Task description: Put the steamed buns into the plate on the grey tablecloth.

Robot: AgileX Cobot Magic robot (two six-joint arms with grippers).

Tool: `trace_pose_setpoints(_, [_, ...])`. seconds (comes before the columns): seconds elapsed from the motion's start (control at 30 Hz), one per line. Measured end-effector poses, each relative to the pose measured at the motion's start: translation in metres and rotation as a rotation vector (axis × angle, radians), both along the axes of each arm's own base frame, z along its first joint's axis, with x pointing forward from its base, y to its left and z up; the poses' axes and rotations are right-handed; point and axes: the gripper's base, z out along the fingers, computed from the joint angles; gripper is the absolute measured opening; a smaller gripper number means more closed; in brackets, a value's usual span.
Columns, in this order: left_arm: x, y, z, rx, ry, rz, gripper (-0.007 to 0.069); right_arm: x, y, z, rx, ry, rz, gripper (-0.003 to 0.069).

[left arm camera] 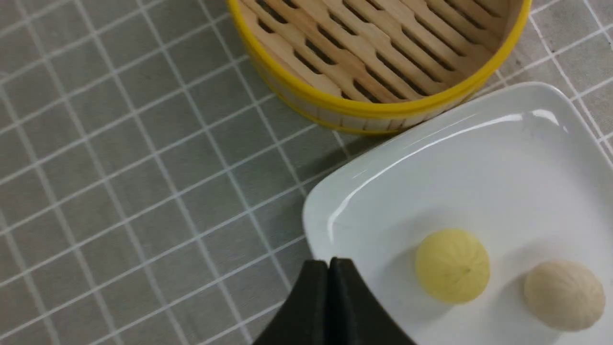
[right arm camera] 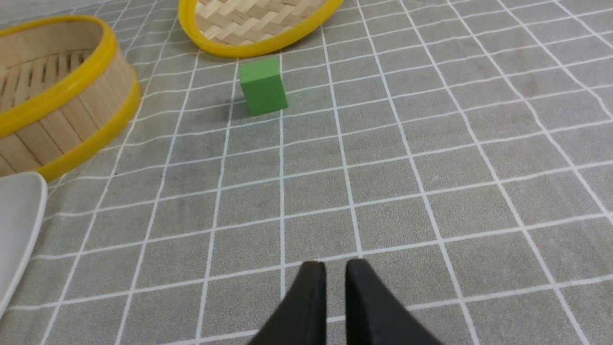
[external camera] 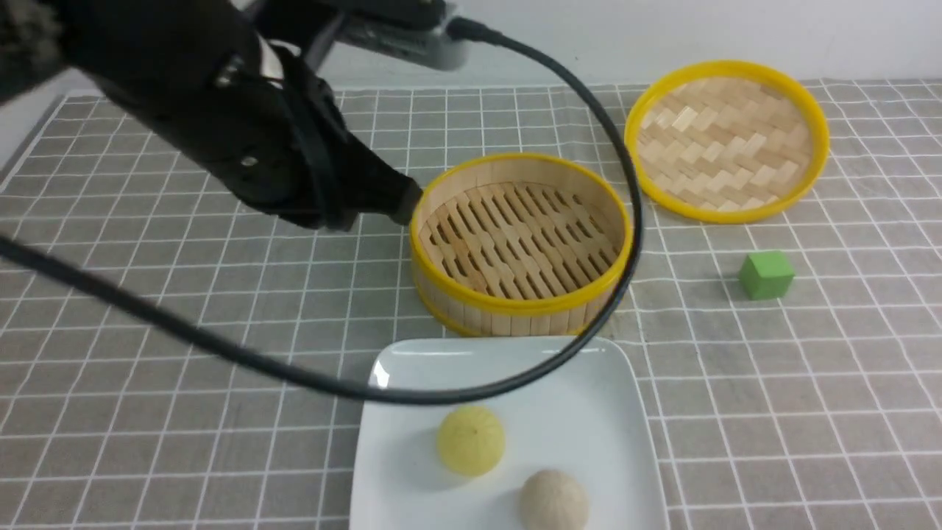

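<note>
- The pale yellow dome-shaped steamed bun (external camera: 471, 440) sits on the large glossy white square plate (external camera: 589, 383), roughly at the plate's middle.
- The off-white beige steamed bun (external camera: 553, 500) also lies on the plate. It is near the yellow one but not touching it, to the right and closer to the robot, and the bottom of the front view cuts it off partly.
- The plate rests on the grey tablecloth with thin white grid lines (external camera: 184, 368), which covers the table. Its far edge lies just beside the wall of the round yellow-rimmed bamboo steamer basket (external camera: 515, 313).
- The basket's slatted floor is bare.
- The round yellow-rimmed woven lid (external camera: 727, 141) lies flat on the cloth, beyond the basket and to its right.
- A small green cube (external camera: 766, 274) stands on the cloth between the lid and the robot, well apart from the plate.
- The left end effector (left arm camera: 329, 262) is closed, its two black fingers pressed together with nothing between them. In its wrist view the tips show over the plate's rim, clear of both buns.
- In the front view the left arm fills the upper left, and a black cable (external camera: 221, 346) loops from it across the basket and the plate's far part.
- The right end effector (right arm camera: 335, 268) has its fingers slightly apart with a narrow gap and grips nothing. It is over bare cloth, with the green cube ahead of it.
</note>
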Motion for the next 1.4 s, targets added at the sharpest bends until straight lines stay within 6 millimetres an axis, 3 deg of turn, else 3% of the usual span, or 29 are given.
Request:
trace_pose_setpoints(0.17, [-0.044,0.037,0.037,0.013,-0.091,0.043,0.0002,0.0,0.0,0.0,0.0,0.0,0.0,0.0092])
trace_pose_setpoints(0.2, [-0.046,0.039,0.037,0.013,-0.094,0.047,0.0002,0.0,0.0,0.0,0.0,0.0,0.0,0.0092])
trace_pose_setpoints(0.27, [-0.071,0.057,0.047,-0.025,-0.141,0.075,0.0002,0.0,0.0,0.0,0.001,-0.001,0.0,0.0092])
trace_pose_setpoints(0.43, [-0.105,0.078,0.032,-0.125,-0.165,0.143,0.0002,0.0,0.0,0.0,0.001,-0.001,0.0,0.0096])
trace_pose_setpoints(0.53, [-0.123,0.087,-0.002,-0.306,-0.229,0.2,0.0002,0.0,0.0,0.0,0.001,-0.001,0.0,0.0099])
trace_pose_setpoints(0.57, [-0.124,0.087,-0.003,-0.334,-0.241,0.205,0.0002,0.0,0.0,0.0,0.001,-0.001,0.0,0.0099])
trace_pose_setpoints(0.63, [-0.131,0.088,-0.028,-0.471,-0.278,0.229,0.0003,0.0,0.0,0.0,0.001,-0.001,0.0,0.0103])
trace_pose_setpoints(0.83, [-0.143,0.092,-0.041,-0.673,-0.4,0.203,0.0004,0.0,0.0,0.0,0.002,-0.001,-0.001,0.0106])
trace_pose_setpoints(1.4, [-0.145,0.105,-0.061,-0.464,-0.343,0.268,0.002,0.0,0.0,0.0,0.002,-0.001,-0.001,0.0127])
